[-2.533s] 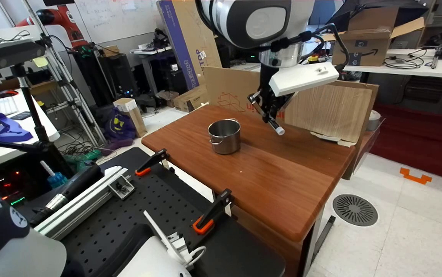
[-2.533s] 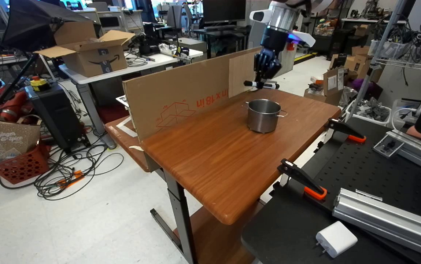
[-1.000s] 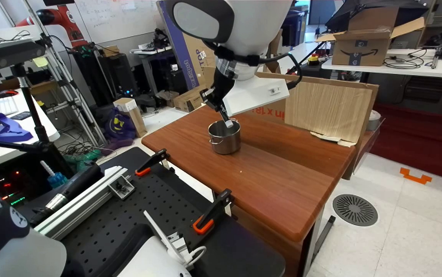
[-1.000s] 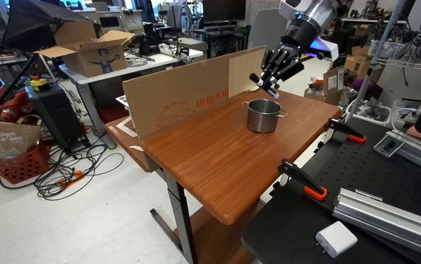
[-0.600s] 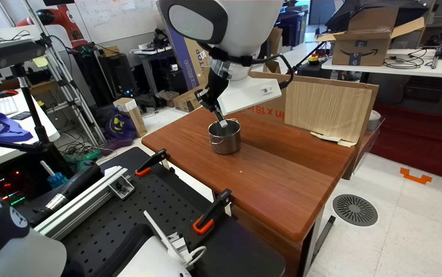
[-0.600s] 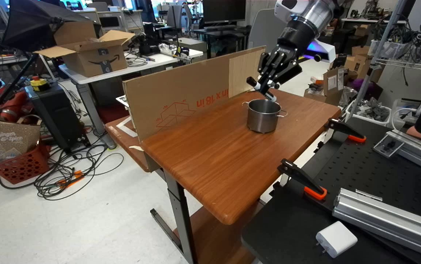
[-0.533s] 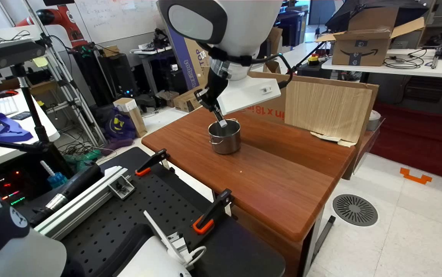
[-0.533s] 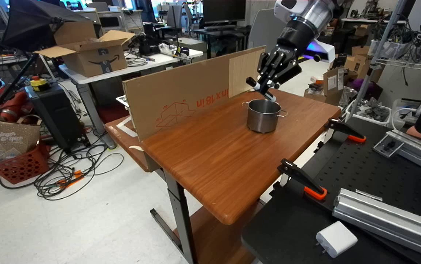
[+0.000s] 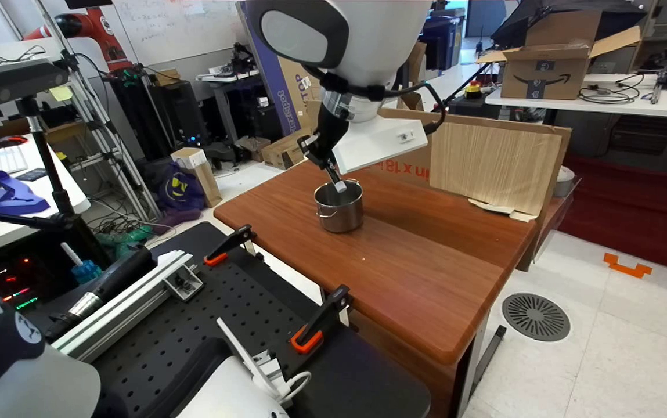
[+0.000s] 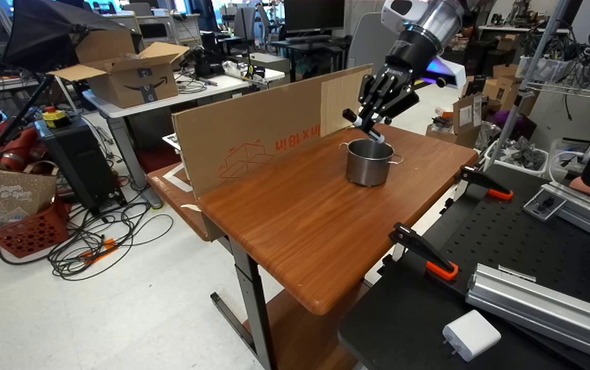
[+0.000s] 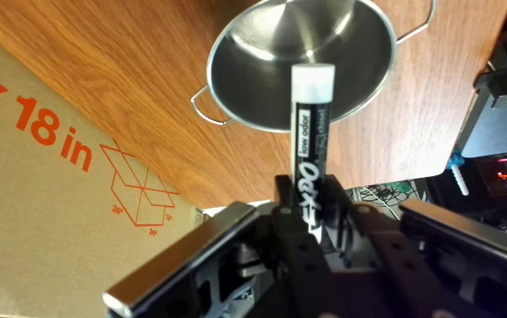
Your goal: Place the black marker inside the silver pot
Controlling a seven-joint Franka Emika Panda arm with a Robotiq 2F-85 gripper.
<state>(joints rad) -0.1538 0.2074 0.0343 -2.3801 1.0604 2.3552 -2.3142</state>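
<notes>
Pinching the black marker (image 11: 309,145) in my gripper (image 11: 309,192) | swung left in an exterior view, now tilted over the silver pot (image 9: 342,217) | lowering and release likely remain

Worktop (image 9: 426,278), wood-grained, reddish brown; along one side you have an upright cardboard panel (image 10: 243,133). Floor (image 9: 629,354): pale tile, a round grate (image 9: 536,317) set in it near your worktop. Whiteboard (image 9: 194,26), faintly written on. Table (image 10: 233,85), white, bearing an opened carton (image 10: 138,85). Farther back, you see in an exterior view a dark monitor (image 10: 313,15) and a grey chair (image 10: 242,23). Light: a pale sheen (image 11: 412,148) across part of the worktop in your wrist view.
</notes>
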